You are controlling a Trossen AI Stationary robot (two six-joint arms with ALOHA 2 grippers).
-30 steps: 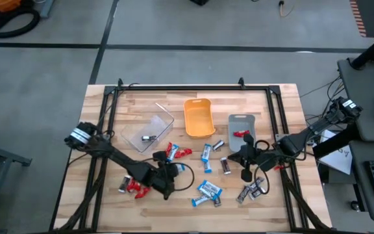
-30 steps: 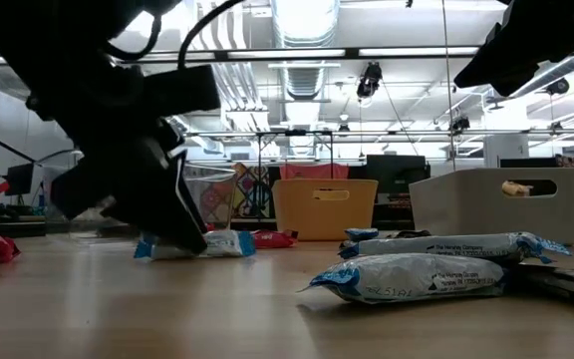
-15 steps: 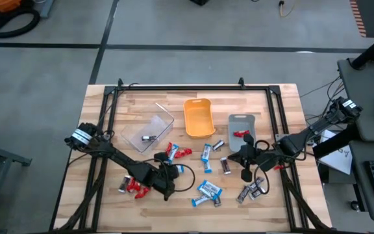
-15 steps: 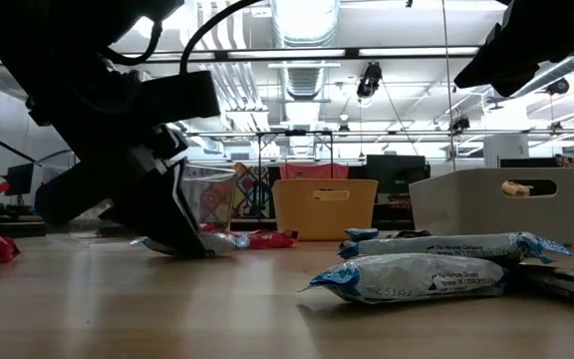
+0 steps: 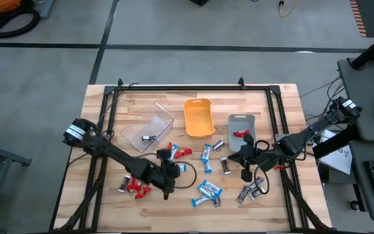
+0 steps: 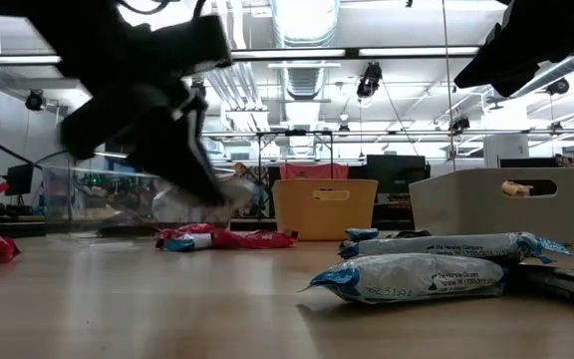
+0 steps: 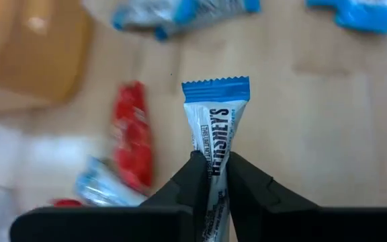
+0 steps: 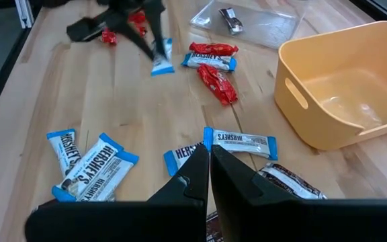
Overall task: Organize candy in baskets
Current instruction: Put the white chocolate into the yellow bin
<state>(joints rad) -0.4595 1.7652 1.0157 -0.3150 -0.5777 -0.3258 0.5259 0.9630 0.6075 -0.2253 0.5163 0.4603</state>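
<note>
My left gripper (image 5: pixel 171 171) is shut on a blue-and-white candy bar (image 7: pixel 215 117) above the table's near middle. More candy lies loose on the wood: red bars (image 5: pixel 134 187), a red and blue pair (image 5: pixel 174 153), and blue-and-white bars (image 5: pixel 208 191). The clear basket (image 5: pixel 149 132) holds a dark bar. Right of it stands the orange basket (image 5: pixel 198 117). The grey basket (image 5: pixel 242 127) holds a red bar. My right gripper (image 8: pixel 209 168) is shut on nothing above the candy near the grey basket. My left gripper pinches the bar between its two fingers at the wrapper's rear half (image 7: pixel 211 165). The fingers lie along the bar, slanting down. Its crimped blue end (image 7: pixel 215 89) sticks out past the fingertips. The bar (image 8: pixel 162 62) hangs clear of the table.
A dark bar (image 5: pixel 226 167) and a cluster of bars (image 5: pixel 252 190) lie under and near my right arm. A black frame (image 5: pixel 180 87) runs along the table's far edge. Bare wood shows at the near left and far right.
My left gripper has shut on the blue-and-white bar where it lay on the table. It then rose, lifting the bar clear of the wood. The red and blue bars that lay beside it stay on the table.
</note>
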